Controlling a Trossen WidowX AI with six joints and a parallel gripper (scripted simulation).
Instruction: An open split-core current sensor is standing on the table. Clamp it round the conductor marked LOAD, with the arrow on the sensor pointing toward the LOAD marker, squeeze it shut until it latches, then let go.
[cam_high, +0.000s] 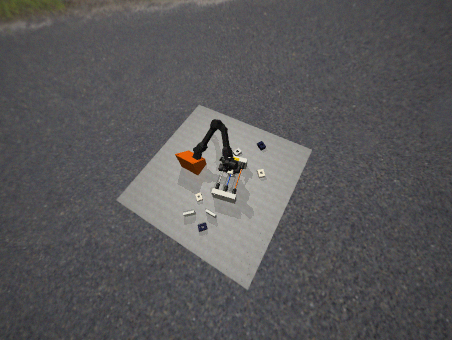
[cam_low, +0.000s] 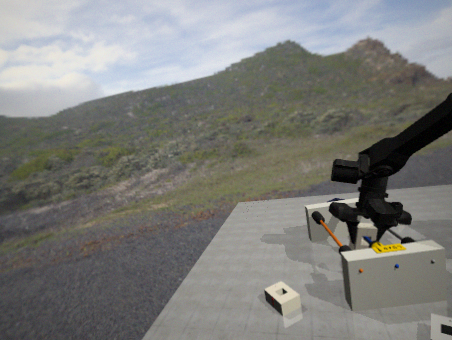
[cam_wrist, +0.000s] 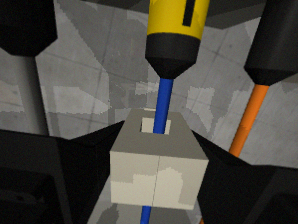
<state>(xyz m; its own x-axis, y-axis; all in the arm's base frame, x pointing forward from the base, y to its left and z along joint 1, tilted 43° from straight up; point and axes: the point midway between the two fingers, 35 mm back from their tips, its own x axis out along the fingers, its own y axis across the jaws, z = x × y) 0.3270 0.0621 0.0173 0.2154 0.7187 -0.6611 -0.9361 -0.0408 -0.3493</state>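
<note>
The pale sensor (cam_wrist: 159, 177) (cam_low: 368, 230) surrounds the blue conductor (cam_wrist: 164, 100), which passes through its window. Its two halves meet at a thin seam in the wrist view; whether the latch is engaged cannot be told. No arrow shows on the visible faces. The blue conductor runs into a black-tipped yellow sleeve (cam_wrist: 176, 20), and a yellow marker (cam_low: 390, 248) lies on top of the near block. My gripper (cam_wrist: 155, 129) (cam_low: 366, 240) is shut on the sensor, with a black finger against each side. The fingertips are partly hidden behind the sensor in the wrist view.
An orange conductor (cam_wrist: 248, 112) (cam_low: 330, 234) and a grey conductor (cam_wrist: 34, 95) flank the blue one. Two pale blocks (cam_high: 223, 194) (cam_low: 395, 282) hold the conductor ends. A large orange block (cam_high: 190, 162) stands beside the arm. Several small pale and dark parts lie around, including a pale square (cam_high: 261, 171) (cam_low: 290, 301).
</note>
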